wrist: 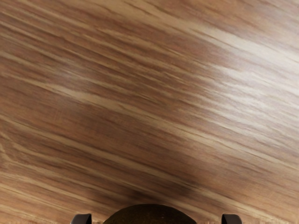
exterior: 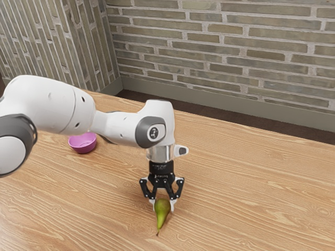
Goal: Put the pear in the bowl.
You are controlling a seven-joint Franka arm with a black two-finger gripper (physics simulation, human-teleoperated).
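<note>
The jaws (exterior: 163, 205) point down and stand partway open, one finger against each side of the pear (exterior: 163, 206), so they have hold of it by its fat end. The pear's narrow end and stem stick out from between the fingers toward the near side of the exterior view; whether its underside touches the bench (exterior: 246, 193) I cannot tell. In the wrist view, the pear's dark, rounded edge lies between the two fingertips, with wood grain past it. The arm (exterior: 123, 128) comes in from the exterior view's left and bends down above the pear. The pink bowl (exterior: 82, 143) sits upright on the bench, well apart from the pear, to the exterior view's left and farther back. Beyond the bench, behind the pear, stands a brick wall (exterior: 225, 47).
</note>
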